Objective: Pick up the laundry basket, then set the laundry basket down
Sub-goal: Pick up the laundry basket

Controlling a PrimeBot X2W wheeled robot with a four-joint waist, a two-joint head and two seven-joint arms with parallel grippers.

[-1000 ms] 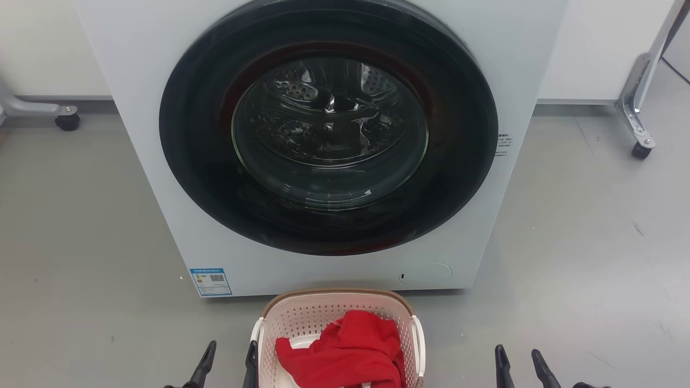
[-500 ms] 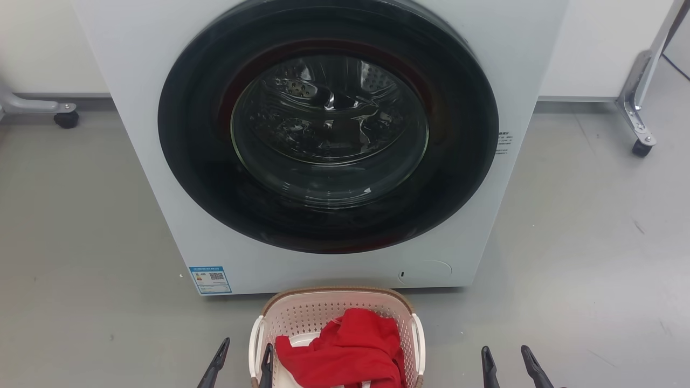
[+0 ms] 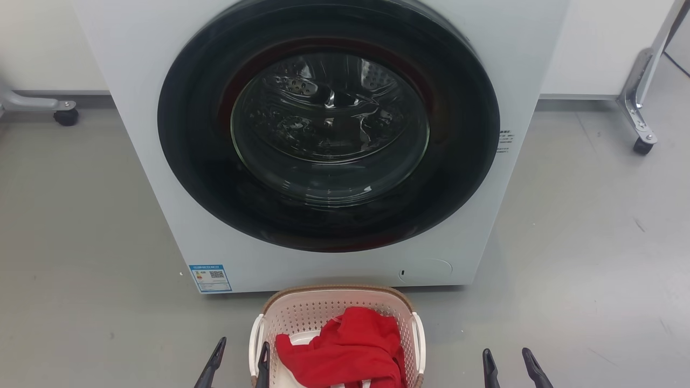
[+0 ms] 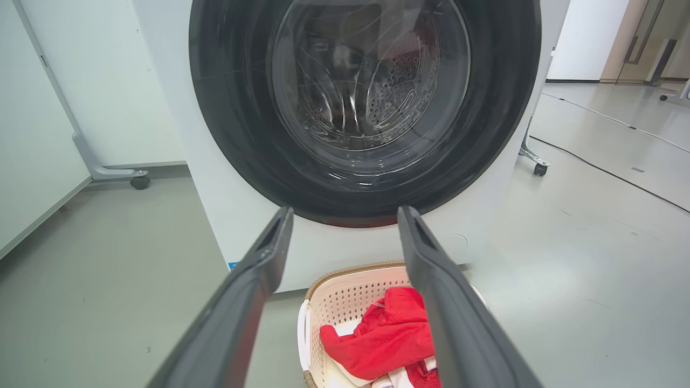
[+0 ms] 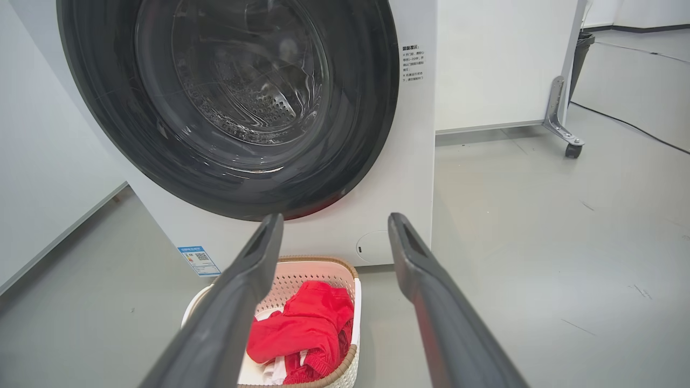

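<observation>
The laundry basket (image 3: 337,295) is cream-white with a brown woven-look rim and white side handles. It stands on the grey floor just in front of the washing machine, with a red garment (image 3: 347,347) heaped inside. My left gripper (image 3: 242,350) is open at the basket's left side, and its inner finger (image 3: 263,361) overlaps the left handle in the head view. From the left wrist, the basket (image 4: 345,299) lies below and between the open left gripper (image 4: 346,215). My right gripper (image 3: 506,360) is open well right of the basket. The right wrist sees the basket (image 5: 302,264) lower left of the open right gripper (image 5: 335,221).
The white washing machine (image 3: 485,64) with its shut round dark door (image 3: 329,124) stands close behind the basket. Wheeled metal frame legs stand at far left (image 3: 64,114) and far right (image 3: 641,143). A black cable (image 4: 609,172) runs over the floor on the right.
Both grippers have shifted inward: the left one to the right up against the basket's left handle, the right one a little to the left. The head camera has tilted slightly.
</observation>
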